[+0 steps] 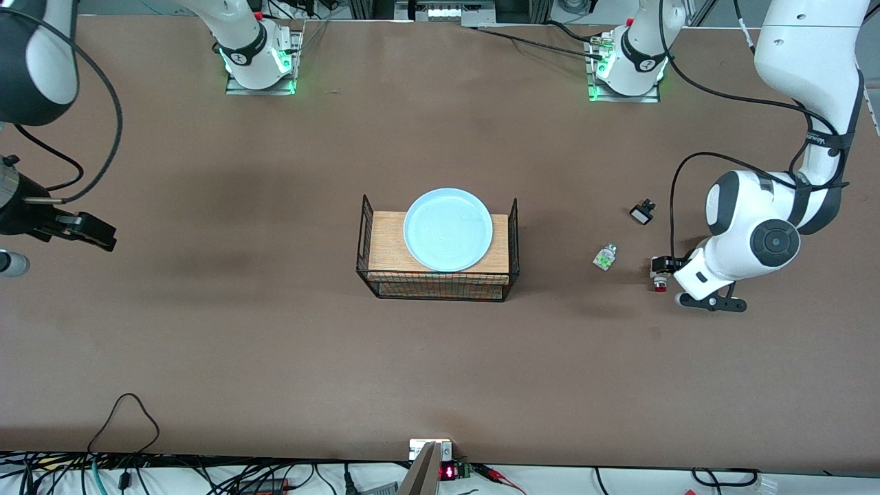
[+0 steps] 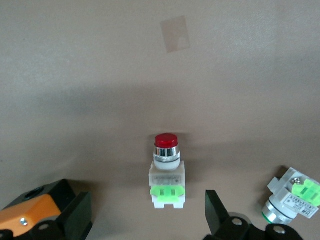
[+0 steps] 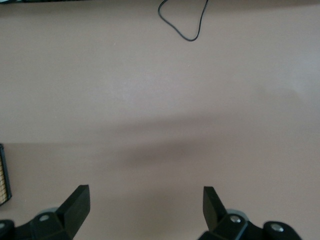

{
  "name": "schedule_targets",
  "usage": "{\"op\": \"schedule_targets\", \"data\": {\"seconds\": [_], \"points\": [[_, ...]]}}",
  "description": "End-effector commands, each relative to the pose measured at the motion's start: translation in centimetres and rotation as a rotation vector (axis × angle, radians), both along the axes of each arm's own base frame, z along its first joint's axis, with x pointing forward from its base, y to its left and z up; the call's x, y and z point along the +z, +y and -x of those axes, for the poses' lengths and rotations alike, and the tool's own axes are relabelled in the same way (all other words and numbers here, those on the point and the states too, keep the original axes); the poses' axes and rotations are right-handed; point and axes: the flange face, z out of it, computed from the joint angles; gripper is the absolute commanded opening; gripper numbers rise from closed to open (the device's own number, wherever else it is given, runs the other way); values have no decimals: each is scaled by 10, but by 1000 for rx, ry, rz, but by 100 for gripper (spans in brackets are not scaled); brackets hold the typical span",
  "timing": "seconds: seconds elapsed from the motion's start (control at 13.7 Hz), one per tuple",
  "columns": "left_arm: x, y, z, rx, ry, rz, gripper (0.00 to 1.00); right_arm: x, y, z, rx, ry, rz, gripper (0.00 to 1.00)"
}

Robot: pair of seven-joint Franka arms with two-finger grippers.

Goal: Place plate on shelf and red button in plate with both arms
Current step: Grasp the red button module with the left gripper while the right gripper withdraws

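Observation:
The pale blue plate (image 1: pixel 447 229) lies on a wooden board inside a black wire basket (image 1: pixel 437 287) at the middle of the table. The red button (image 2: pixel 168 172), white with a green clip and a dark red cap, lies on the table at the left arm's end; its red cap shows in the front view (image 1: pixel 659 287). My left gripper (image 1: pixel 658 272) is low over it and open; in the left wrist view the left gripper (image 2: pixel 148 214) has the button between its spread fingertips, untouched. My right gripper (image 1: pixel 102 236) is open and empty, moving high over the table, and shows in its own view (image 3: pixel 145 202).
A white-green piece without a red cap (image 1: pixel 605 256) lies beside the button, toward the basket; it also shows in the left wrist view (image 2: pixel 294 198). An orange box with a black base (image 2: pixel 30 210) lies farther from the front camera (image 1: pixel 643 212). A black cable (image 3: pixel 185 25) loops on the table.

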Motion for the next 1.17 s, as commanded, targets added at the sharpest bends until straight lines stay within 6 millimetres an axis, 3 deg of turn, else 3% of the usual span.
{"op": "schedule_targets", "data": {"seconds": [0.0,0.22,0.51,0.66,0.73,0.8,0.95,1.09], "points": [[-9,-3,1,-16,-3,-15,100,-1,-25,18,24,13,-90,100],[-17,-5,7,-21,9,-14,100,-3,-27,25,31,22,-113,100],[-54,-17,11,-41,-45,7,99,10,-33,34,30,14,-119,100],[-54,-17,13,-44,-41,6,69,10,-34,42,22,46,-124,100],[-55,-16,13,-43,-40,6,62,10,-35,46,21,46,-125,100],[-57,-13,17,-39,-33,6,47,8,-36,53,18,36,-126,100],[-52,-12,20,-44,-25,5,27,8,-37,70,26,3,-109,100],[-43,-11,20,-31,8,-4,17,2,-36,85,26,15,-117,100]]}}
